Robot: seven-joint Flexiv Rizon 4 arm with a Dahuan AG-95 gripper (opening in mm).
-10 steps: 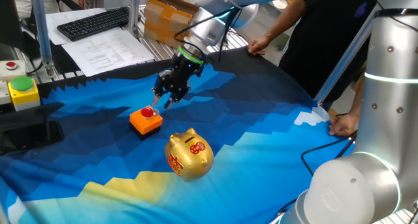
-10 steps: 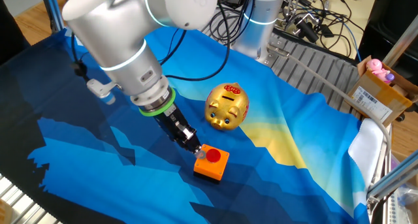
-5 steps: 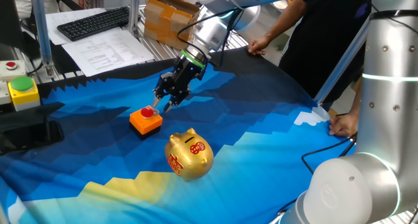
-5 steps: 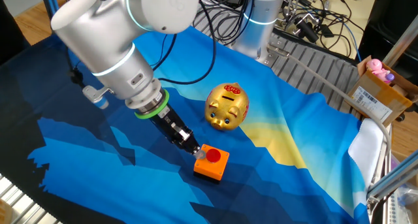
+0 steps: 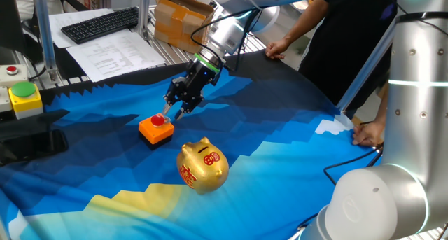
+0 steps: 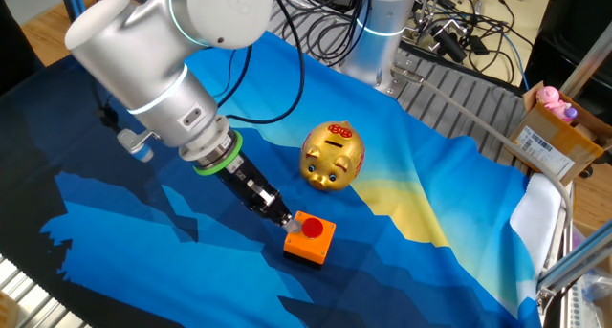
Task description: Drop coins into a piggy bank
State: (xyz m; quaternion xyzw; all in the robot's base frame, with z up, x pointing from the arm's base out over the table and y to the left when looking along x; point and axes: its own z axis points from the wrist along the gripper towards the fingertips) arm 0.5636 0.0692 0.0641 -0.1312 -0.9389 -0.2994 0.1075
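Arm: compared with a second ago, the arm leans further back from the orange block (image 5: pixel 155 130), its wrist swung up and away, while its tip has stayed almost where it was over the block's top.
Cloth: the blue and yellow cloth (image 5: pixel 266 170) lies unchanged under everything.
Piggy bank: the gold piggy bank (image 5: pixel 202 166) stands upright near the orange block, on the yellow-patch side of it, apart from it and not moved; the slot in its back faces up and is free.
Orange block: it sits below the arm's tip, in the same spot as before.
Gripper: the gripper (image 5: pixel 168 112) hangs tilted at the block's top edge; in the other fixed view the gripper (image 6: pixel 285 222) nearly touches the block's near corner. Its fingers look narrowly parted beside the red button.
Button: one red push-button is fixed into the top of the orange block, right at the fingertips; it shows as a red disc (image 6: pixel 310 229) in the other view.
Meaning: only the arm's lean has changed, so this reads as lining up the gripper; no coin has reached the slot.
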